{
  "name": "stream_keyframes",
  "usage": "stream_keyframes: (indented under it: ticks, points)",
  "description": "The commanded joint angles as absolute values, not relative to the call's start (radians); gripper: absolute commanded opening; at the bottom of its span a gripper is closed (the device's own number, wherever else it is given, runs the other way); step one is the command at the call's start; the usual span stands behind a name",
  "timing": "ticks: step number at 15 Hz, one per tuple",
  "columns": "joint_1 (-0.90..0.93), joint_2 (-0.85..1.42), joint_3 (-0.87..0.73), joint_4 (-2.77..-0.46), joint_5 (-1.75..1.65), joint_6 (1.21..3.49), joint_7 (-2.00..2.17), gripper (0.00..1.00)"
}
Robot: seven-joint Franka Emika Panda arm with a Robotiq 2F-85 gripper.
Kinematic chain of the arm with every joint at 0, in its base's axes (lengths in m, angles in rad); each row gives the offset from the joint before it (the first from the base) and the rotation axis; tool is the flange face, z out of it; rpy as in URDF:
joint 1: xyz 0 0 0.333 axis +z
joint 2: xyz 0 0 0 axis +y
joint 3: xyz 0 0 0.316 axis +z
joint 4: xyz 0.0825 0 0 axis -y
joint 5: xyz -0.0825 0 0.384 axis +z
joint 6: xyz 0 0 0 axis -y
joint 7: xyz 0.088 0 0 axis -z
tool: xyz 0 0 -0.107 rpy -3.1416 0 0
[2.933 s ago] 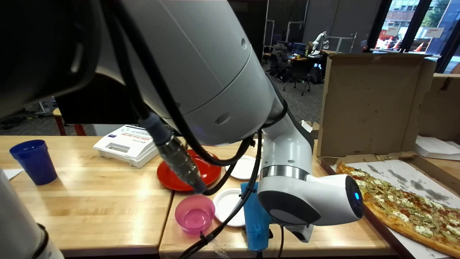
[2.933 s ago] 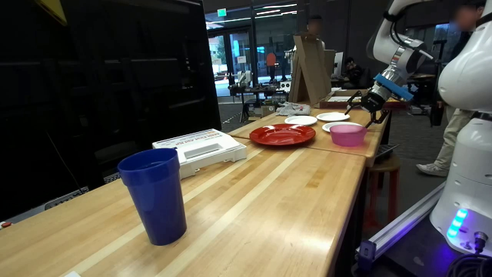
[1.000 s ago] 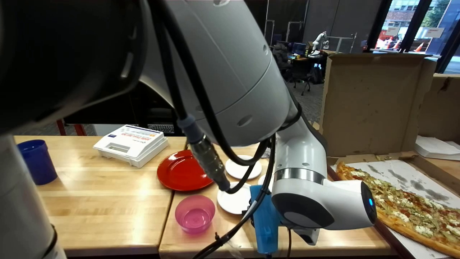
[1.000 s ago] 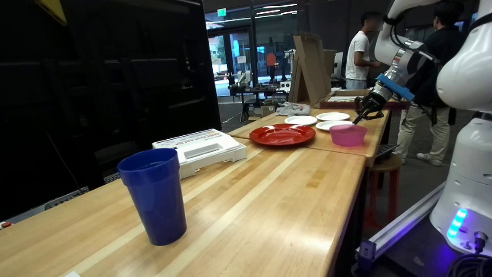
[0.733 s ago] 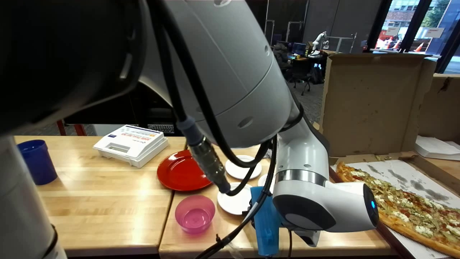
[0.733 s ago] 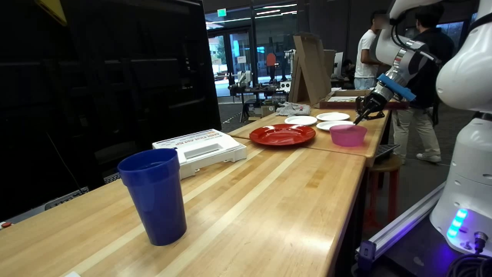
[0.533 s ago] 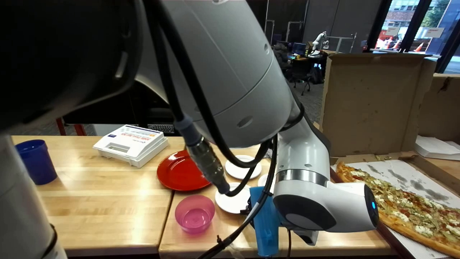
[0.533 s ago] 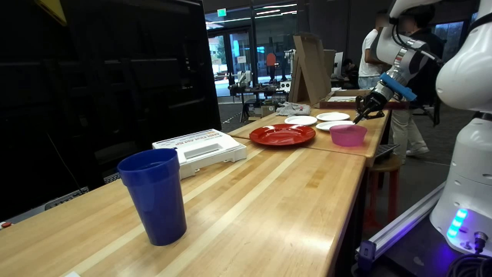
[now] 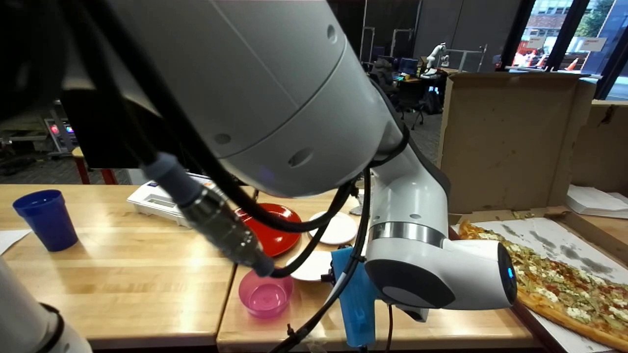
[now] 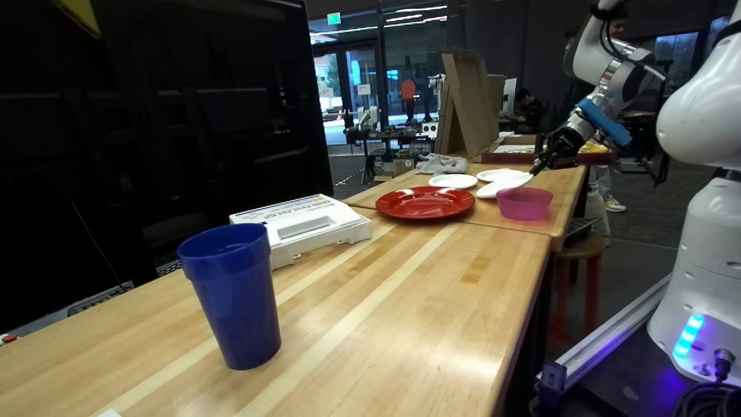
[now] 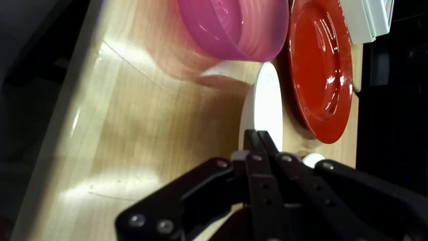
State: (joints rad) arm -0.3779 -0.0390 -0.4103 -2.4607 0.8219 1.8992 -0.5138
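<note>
My gripper (image 11: 257, 131) is shut on the rim of a white plate (image 11: 268, 100), with one finger on each face. In an exterior view this white plate (image 10: 502, 185) hangs tilted, its edge at the gripper raised and its far edge low, close to the table. Whether the low edge touches the wood I cannot tell. Just beside it stands a translucent pink bowl (image 10: 524, 205), also in the wrist view. A glossy red plate (image 11: 319, 70) lies on the far side of the bowl. Two more white plates (image 10: 452, 181) rest flat behind.
A white first aid kit (image 10: 307, 223) and a blue cup (image 10: 237, 295) stand farther along the wooden table (image 10: 376, 324). An open pizza box (image 9: 510, 147) with pizza (image 9: 554, 289) sits at the other end. A crumpled grey bag (image 10: 441, 164) lies behind the plates.
The gripper has risen a little, and the white plate in it has gone from lying flat to tilted with one edge up. Earlier, the jaws stood open near the plate, then closed at its rim.
</note>
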Motion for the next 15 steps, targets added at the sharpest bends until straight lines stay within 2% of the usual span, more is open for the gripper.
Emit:
stream_keyframes:
  ticks: [1, 15]
  points:
    - [-0.380, -0.197, -0.400, -2.560, 0.803, 1.951, -0.516, 0.01]
    - [-0.271, -0.631, -0.204, -2.823, 0.846, 2.287, -0.299, 0.01]
